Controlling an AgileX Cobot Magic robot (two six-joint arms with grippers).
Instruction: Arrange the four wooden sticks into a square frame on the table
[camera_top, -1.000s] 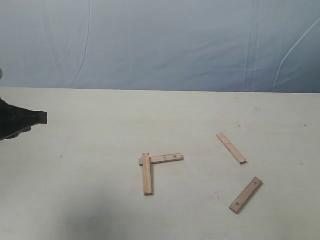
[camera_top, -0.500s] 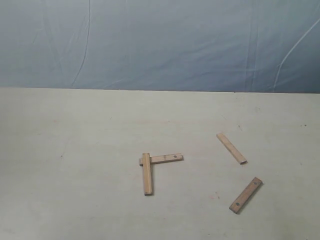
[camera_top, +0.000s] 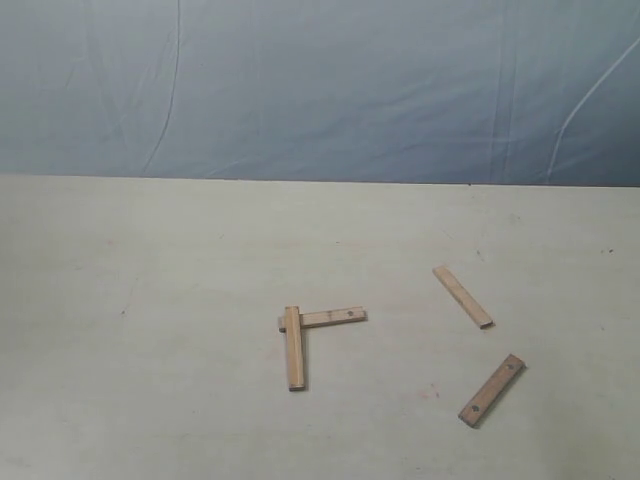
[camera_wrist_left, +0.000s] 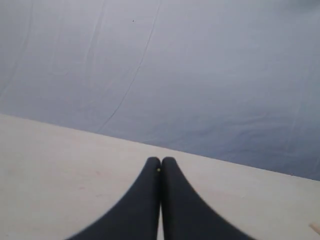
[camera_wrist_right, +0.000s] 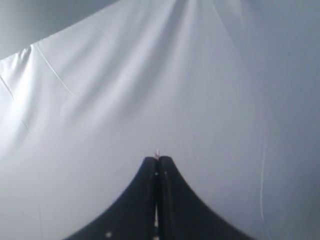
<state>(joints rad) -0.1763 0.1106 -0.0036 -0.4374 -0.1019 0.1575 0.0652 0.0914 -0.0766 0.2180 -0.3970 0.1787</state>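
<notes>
Four wooden sticks lie on the cream table. One stick points toward the front, and its far end overlaps a second stick lying crosswise, forming an L. A third stick lies slanted at the right. The fourth stick, with small dark holes, lies slanted near the front right. Neither gripper shows in the exterior view. My left gripper is shut and empty above the table's edge. My right gripper is shut, facing only the cloth backdrop.
A blue-grey cloth backdrop rises behind the table's far edge. A small light-brown corner shows at the border of the left wrist view.
The left arm's black end, at the left border of the exterior view a second ago, has withdrawn out of sight. The sticks have not moved.
</notes>
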